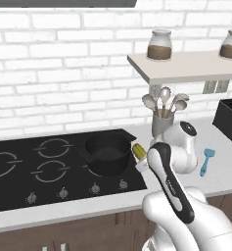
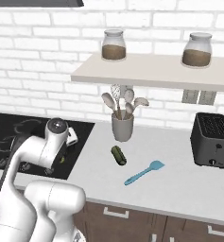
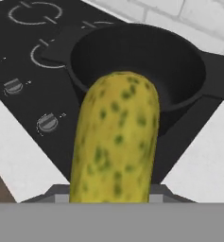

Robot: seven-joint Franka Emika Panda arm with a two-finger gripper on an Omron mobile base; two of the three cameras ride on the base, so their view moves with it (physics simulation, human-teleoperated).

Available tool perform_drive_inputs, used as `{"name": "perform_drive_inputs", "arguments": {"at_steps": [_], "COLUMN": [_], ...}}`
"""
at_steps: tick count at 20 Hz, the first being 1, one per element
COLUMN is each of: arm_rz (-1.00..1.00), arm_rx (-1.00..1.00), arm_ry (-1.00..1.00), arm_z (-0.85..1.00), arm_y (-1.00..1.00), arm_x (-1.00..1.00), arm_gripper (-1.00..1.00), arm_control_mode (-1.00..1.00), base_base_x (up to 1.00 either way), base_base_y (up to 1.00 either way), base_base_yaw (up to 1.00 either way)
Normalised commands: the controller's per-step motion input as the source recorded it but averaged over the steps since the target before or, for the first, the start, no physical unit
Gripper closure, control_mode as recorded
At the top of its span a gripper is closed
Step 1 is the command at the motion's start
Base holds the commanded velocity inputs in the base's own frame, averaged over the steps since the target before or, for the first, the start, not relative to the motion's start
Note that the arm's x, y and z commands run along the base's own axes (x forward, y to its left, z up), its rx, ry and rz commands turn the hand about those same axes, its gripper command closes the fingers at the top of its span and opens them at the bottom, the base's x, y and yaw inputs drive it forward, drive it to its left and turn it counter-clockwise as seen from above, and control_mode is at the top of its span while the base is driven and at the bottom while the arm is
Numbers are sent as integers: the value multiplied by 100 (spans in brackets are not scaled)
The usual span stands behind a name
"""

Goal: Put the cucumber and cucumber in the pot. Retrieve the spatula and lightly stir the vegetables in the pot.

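Gripper point(image 1: 143, 159) held the yellow-green cucumber point(image 3: 116, 142), jaws closed on its near end, just beside the pot's point(image 1: 107, 154) right rim, not yet over it. Pot sat empty on the cooktop point(image 1: 19, 171). Darker cucumber point(image 2: 118, 155) lay on the counter point(image 2: 179, 184) in front of the utensil holder point(image 2: 122, 126); spatula point(image 2: 143, 172) just beside it, apart. Judged: cucumber stiff, light, smooth-skinned, may slip, so grip it mid-length. Spatula thin and flat; take the handle. Pot walls low, rim wide, open room above. Shelf point(image 2: 156, 71) sits back behind the counter pieces.
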Motion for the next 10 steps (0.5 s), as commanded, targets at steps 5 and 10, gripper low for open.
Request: {"name": "perform_drive_inputs", "arguments": {"at_steps": [5,10], "arm_rz": [-5,-5], "arm_rx": [0,0], "arm_ry": [0,3], "arm_z": [53,64], "arm_y": [68,39], "arm_x": [0,0], "arm_gripper": [100,100], "arm_control_mode": [-100,-100], "base_base_x": [0,0], "base_base_y": [0,0], "base_base_yaw": [0,0]}}
